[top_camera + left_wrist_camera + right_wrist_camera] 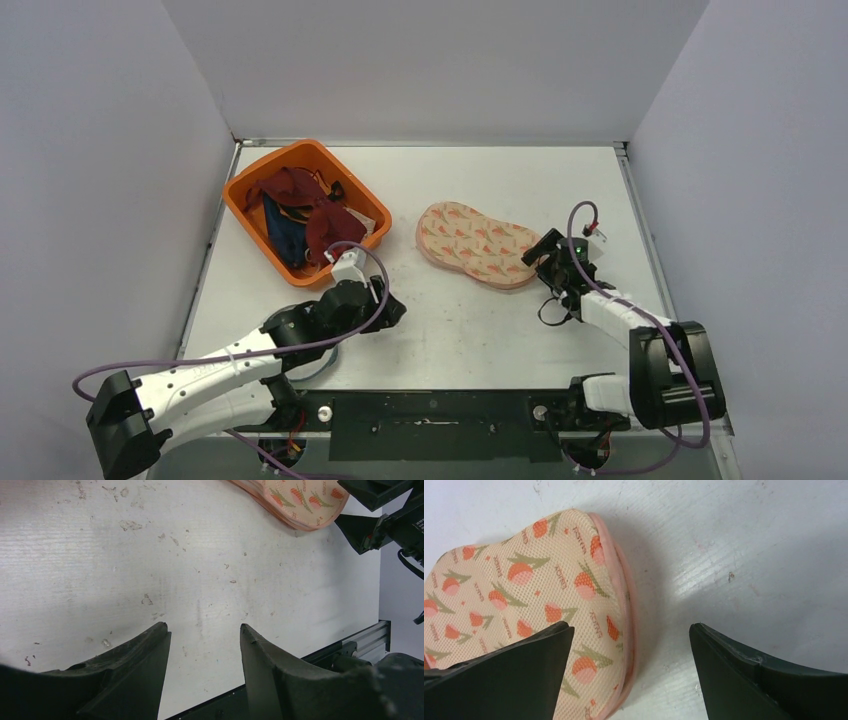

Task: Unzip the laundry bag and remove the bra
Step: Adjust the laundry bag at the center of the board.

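The laundry bag (475,243) is a flat pink mesh pouch with an orange flower print, lying mid-table. Its pink zipper seam (633,630) runs along the rounded right end and looks shut; I see no pull tab. The bra is hidden. My right gripper (541,256) is open at that right end, one finger over the mesh and the other over bare table (630,626). The bag's end also shows in the left wrist view (300,500). My left gripper (393,310) stands open above bare table (203,625), left of the bag, with nothing between its fingers.
An orange basket (305,146) at the back left holds dark red and blue garments (300,215). The table's near edge has a black rail (430,425). Grey walls close in the left, right and back sides.
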`<state>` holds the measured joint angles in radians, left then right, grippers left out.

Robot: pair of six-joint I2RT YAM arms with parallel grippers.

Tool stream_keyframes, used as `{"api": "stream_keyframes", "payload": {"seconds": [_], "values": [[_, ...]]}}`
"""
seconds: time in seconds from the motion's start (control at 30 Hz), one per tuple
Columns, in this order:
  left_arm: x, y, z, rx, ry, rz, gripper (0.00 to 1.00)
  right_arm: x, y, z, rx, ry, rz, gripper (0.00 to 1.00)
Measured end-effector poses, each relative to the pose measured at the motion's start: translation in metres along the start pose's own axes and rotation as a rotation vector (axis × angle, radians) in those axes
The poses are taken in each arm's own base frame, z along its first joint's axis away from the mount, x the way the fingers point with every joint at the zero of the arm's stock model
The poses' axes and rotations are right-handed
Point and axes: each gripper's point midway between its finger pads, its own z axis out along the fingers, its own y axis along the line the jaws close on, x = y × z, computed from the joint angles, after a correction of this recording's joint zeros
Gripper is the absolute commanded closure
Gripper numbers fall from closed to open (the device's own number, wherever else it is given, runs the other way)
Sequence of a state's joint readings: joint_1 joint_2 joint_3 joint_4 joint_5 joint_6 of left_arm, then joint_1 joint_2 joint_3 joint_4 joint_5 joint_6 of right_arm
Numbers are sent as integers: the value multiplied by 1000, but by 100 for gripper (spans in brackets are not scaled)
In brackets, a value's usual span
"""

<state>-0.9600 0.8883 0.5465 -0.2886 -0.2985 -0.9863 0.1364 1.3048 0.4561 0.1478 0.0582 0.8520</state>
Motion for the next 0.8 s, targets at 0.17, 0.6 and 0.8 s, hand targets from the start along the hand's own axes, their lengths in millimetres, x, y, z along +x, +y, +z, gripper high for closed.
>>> {"api": "stream_keyframes", "payload": {"seconds": [0.17, 0.6, 0.8], "values": [[4, 5, 1, -7, 5, 2, 48, -10, 16, -29, -77, -35, 30, 7], [10, -2, 7, 21, 32, -2, 48, 77, 60, -91, -331, 77, 249, 0], [7, -5, 1, 47, 21, -13, 48, 98, 51, -68, -234, 85, 282, 0]]}}
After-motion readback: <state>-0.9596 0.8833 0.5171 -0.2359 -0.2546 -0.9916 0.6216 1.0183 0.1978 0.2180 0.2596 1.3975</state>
